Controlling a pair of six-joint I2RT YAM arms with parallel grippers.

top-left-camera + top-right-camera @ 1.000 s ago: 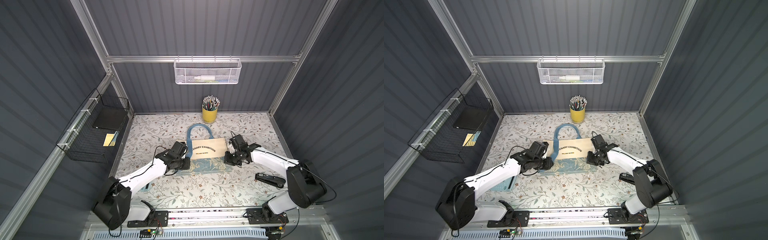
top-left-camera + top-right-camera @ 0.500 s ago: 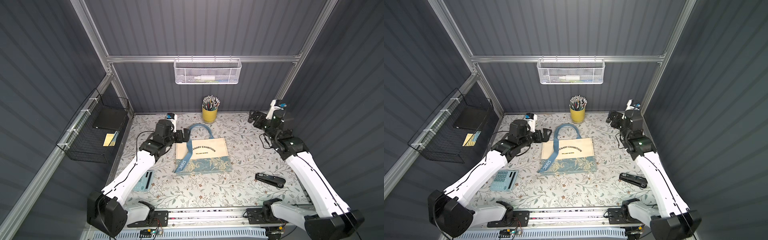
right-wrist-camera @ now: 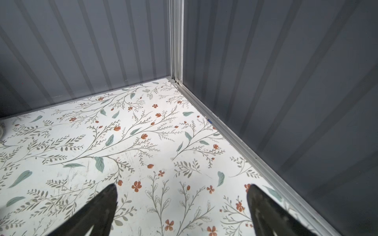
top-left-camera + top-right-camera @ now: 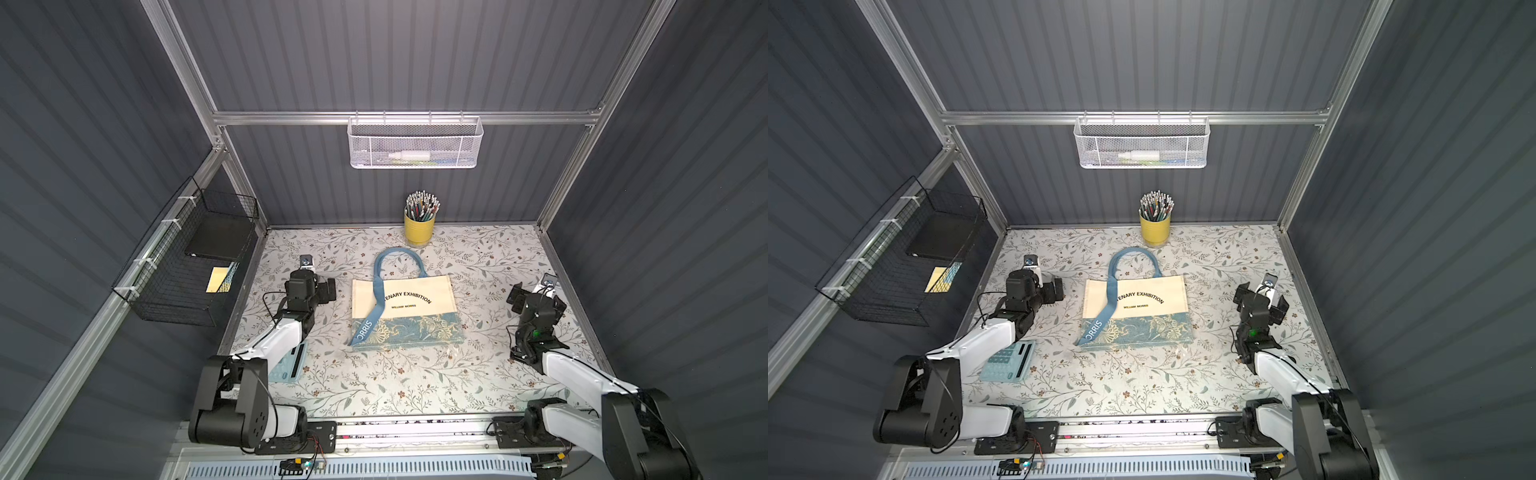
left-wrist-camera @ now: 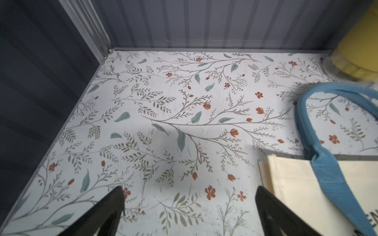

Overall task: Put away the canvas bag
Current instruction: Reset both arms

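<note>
The canvas bag point(image 4: 405, 307) point(image 4: 1136, 305) lies flat in the middle of the floral table, cream with black print and a blue-and-gold band along its near edge. One light-blue handle point(image 4: 397, 259) loops toward the back. The other strap lies across the bag's face. My left gripper point(image 4: 322, 286) point(image 4: 1050, 287) hovers left of the bag, open and empty. In the left wrist view point(image 5: 189, 190) the bag's corner point(image 5: 296, 190) sits just beside one finger. My right gripper point(image 4: 536, 298) point(image 4: 1262, 298) is well right of the bag, open over bare table point(image 3: 182, 187).
A yellow cup of pencils point(image 4: 419, 228) stands behind the bag's handle. A white mesh basket point(image 4: 415, 141) hangs on the back wall and a black wire basket point(image 4: 187, 266) on the left wall. A teal calculator point(image 4: 1009, 360) lies under my left arm.
Both grippers left the bag's sides and opened. The arms swung out toward the back corners, then settled lower at the table's left and right. A strap now lies across the bag.
</note>
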